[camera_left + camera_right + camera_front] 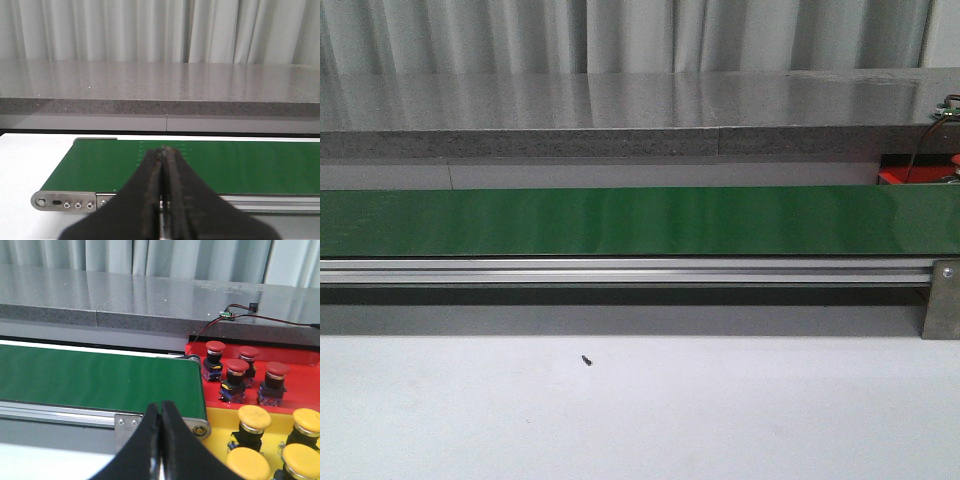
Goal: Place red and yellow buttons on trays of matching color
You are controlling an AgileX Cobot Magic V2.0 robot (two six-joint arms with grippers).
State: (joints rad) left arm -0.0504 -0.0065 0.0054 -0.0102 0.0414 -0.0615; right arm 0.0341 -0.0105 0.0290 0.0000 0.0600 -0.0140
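Grey curtain [620,30] backdrop, grey stone ledge [620,115] behind a long green conveyor belt [620,222] on an aluminium rail [620,270].

Front view: belt runs 9 to 3 o'clock across the frame, nothing riding on it. White surface [640,420] in front holds only a small dark speck, maybe a screw [587,359], near 6 o'clock. Sliver of red tray [900,176] at 3 o'clock, past the belt's far edge. Neither arm shows here.

Left wrist view: left claw [163,150] clenched, holding nothing, tips over the near half of the belt. Belt's end roller plate [65,202] sits at 8 o'clock; belt stretches toward 3 o'clock, bare.

Right wrist view: right claw [161,407] also clenched and carrying nothing, just short of the belt's end bracket [160,424]. Red tray [300,390] at 3 o'clock holds four red buttons [236,371]; yellow tray [220,435] at 5 o'clock, touching the red one, holds yellow buttons [254,417], four visible, some cropped.

Step, my read: idle, waiting for a button to arrive on the belt. Every visible button sits on its matching color. Next move needs a claw released, then a descent on whatever comes.

Clearance: plenty of room over the belt and surface. Tight spots are the rail edge, the end bracket, and the crowded trays; drop-offs need a gap between buttons.
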